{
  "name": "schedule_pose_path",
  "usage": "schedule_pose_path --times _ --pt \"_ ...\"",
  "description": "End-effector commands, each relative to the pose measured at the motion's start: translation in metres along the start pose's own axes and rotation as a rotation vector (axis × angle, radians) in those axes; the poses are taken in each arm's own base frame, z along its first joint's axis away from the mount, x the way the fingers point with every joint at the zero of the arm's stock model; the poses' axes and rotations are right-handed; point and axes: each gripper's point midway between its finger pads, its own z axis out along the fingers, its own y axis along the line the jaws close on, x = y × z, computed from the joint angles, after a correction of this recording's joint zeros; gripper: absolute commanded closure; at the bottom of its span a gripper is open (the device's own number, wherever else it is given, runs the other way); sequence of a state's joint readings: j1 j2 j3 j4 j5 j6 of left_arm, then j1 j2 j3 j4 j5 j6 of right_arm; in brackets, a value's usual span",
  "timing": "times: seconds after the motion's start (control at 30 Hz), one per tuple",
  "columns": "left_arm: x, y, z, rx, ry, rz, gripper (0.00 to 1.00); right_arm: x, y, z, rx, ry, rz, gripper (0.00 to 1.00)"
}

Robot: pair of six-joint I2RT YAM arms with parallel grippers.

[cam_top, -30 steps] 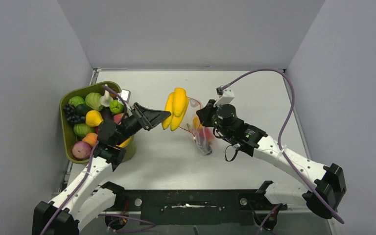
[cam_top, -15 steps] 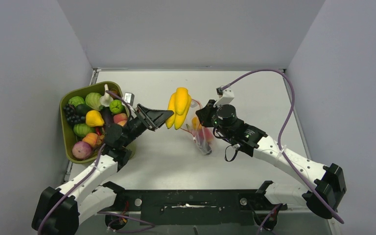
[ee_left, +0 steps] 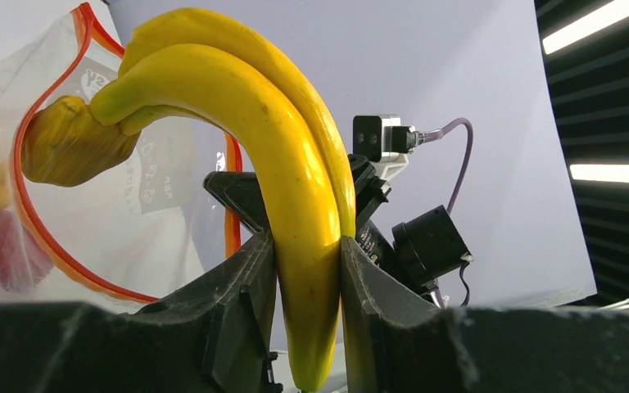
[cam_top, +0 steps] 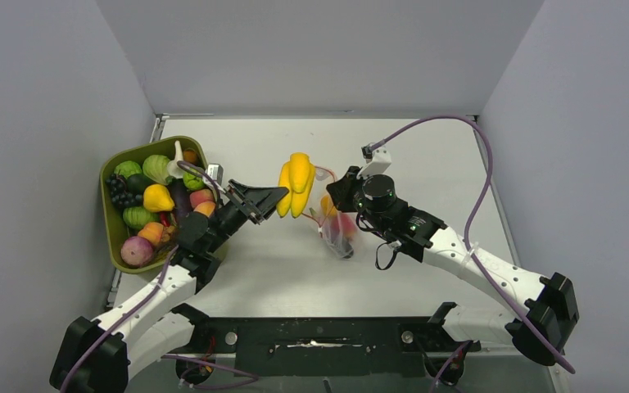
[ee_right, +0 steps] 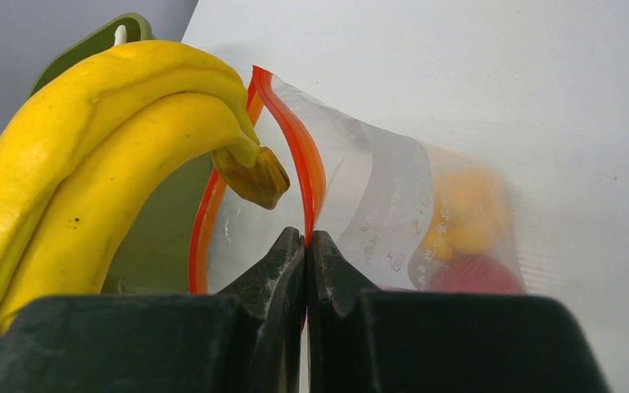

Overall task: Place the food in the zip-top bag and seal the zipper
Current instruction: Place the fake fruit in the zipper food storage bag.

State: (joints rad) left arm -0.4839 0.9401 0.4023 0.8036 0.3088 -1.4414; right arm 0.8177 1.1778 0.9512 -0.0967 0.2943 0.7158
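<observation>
My left gripper point(cam_top: 277, 195) point(ee_left: 309, 266) is shut on a yellow banana bunch point(cam_top: 296, 183) point(ee_left: 278, 172) and holds it in the air, stem end at the mouth of the zip-top bag point(cam_top: 337, 225) point(ee_right: 393, 205). My right gripper point(cam_top: 333, 190) point(ee_right: 306, 242) is shut on the bag's red zipper point(ee_right: 307, 168) point(ee_left: 37, 221) and holds one lip up, so the mouth stands open. An orange piece point(ee_right: 463, 209) and a red piece point(ee_right: 475, 274) lie inside the bag. The banana point(ee_right: 90, 172) is just left of the open mouth.
An olive-green tray point(cam_top: 118, 255) at the left holds several toy fruits and vegetables, such as grapes point(cam_top: 119, 190) and a yellow piece point(cam_top: 157, 197). The table's walls rise at the back and both sides.
My left gripper has carried the bananas a little to the right and nearer, up to the bag's mouth. The right gripper and the bag have stayed put.
</observation>
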Motion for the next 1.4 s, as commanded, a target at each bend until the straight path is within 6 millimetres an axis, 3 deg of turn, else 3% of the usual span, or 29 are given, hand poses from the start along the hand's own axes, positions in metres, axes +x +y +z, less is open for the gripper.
schedule_pose_path --times 0.0,0.3,0.47,0.87,1.2,1.37 --pt "-0.004 -0.019 0.0 0.065 -0.035 -0.048 0.91 -0.021 0.017 0.002 -0.077 -0.086 0.041 1.0" --pt "-0.003 0.005 0.0 -0.006 -0.06 -0.13 0.91 -0.017 0.021 0.004 -0.098 -0.077 0.058 1.0" --pt "0.0 0.028 0.007 -0.142 -0.051 -0.117 0.9 -0.015 0.022 0.005 -0.108 -0.071 0.055 1.0" --pt "-0.001 0.043 0.016 -0.218 -0.053 -0.07 0.87 -0.012 0.033 -0.003 -0.189 -0.059 0.036 1.0" --pt "-0.01 0.069 0.014 -0.391 -0.069 0.087 0.73 -0.006 0.032 -0.008 -0.204 -0.035 0.026 1.0" --pt "-0.008 0.061 0.015 -0.384 -0.042 0.125 0.55 -0.006 0.029 -0.011 -0.184 -0.03 0.027 1.0"
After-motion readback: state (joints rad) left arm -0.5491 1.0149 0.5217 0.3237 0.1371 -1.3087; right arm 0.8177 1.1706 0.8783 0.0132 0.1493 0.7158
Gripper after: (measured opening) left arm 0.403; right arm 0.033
